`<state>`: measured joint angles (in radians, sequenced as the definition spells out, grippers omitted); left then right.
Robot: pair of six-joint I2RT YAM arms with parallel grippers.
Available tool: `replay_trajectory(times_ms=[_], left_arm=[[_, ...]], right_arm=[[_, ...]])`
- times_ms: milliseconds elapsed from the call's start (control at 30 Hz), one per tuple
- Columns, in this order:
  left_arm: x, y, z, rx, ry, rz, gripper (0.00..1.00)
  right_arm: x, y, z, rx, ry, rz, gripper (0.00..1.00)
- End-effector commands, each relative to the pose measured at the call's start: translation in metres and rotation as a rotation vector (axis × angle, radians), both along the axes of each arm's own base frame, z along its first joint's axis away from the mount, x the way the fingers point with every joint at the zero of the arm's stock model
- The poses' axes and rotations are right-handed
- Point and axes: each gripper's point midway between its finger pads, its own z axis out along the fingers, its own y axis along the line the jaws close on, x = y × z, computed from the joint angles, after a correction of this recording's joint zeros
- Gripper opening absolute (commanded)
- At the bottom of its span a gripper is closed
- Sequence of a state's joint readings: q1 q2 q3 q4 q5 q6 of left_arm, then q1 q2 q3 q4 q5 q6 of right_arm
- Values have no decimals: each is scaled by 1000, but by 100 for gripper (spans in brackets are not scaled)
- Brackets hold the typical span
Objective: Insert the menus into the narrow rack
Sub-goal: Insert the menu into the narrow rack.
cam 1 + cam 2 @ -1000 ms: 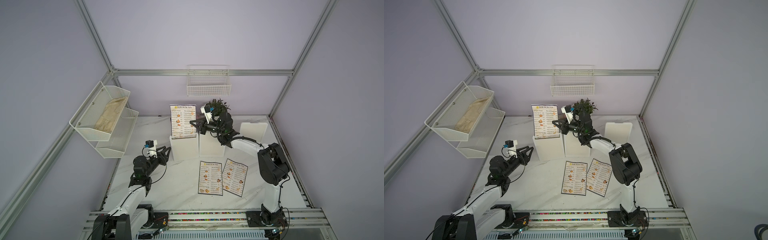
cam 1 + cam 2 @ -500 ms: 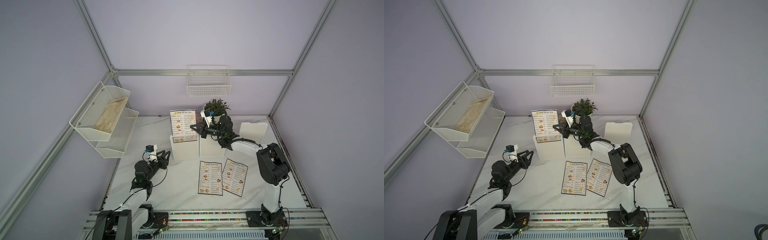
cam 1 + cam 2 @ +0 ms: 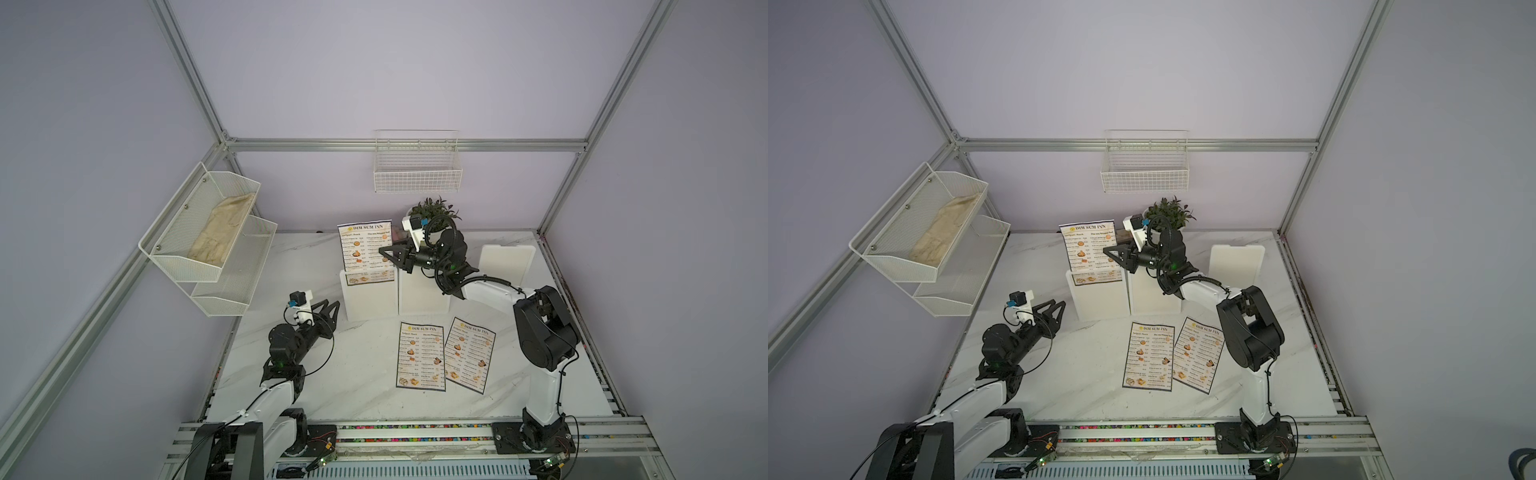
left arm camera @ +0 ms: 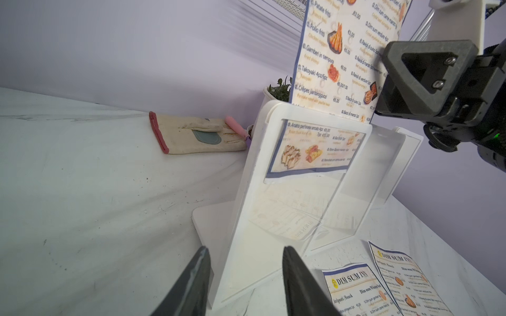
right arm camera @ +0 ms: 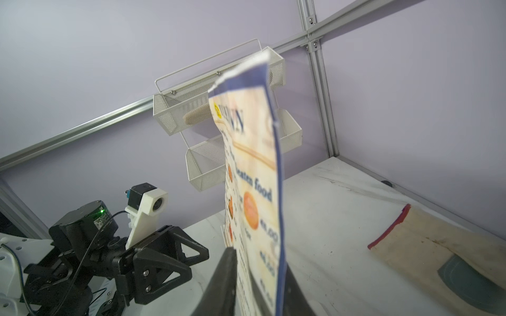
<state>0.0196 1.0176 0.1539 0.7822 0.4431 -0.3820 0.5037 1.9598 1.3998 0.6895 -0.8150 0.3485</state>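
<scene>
Menu [image 3: 365,245] has slid lower into rack [image 3: 368,301], between fingers [image 5: 223,279] of right hand [image 3: 382,252].

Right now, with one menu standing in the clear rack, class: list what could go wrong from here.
1. Only the bottom strip of the standing menu sits in the rack; its tall, curling top could flop over or lift out.
2. The right gripper has its jaws either side of that sheet's edge; backing away might drag it.
3. The flat menus lie close together; pinching one thin sheet may shift the other.
</scene>
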Motion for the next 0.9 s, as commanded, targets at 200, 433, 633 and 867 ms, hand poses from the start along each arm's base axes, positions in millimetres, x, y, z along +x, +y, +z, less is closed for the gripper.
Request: replay_trajectory(times_ms=[200, 433, 633, 867], left_arm=[[-5, -1, 4, -3, -37, 0, 44], [-6, -3, 4, -4, -39, -10, 44], [-7, -4, 4, -3, -42, -17, 44], [-7, -5, 5, -3, -44, -20, 44]], right_arm=[[5, 3, 23, 25, -38, -11, 0], [-5, -1, 9, 26, -31, -14, 0], [-10, -2, -5, 26, -19, -27, 0], [-6, -2, 10, 39, -37, -37, 14]])
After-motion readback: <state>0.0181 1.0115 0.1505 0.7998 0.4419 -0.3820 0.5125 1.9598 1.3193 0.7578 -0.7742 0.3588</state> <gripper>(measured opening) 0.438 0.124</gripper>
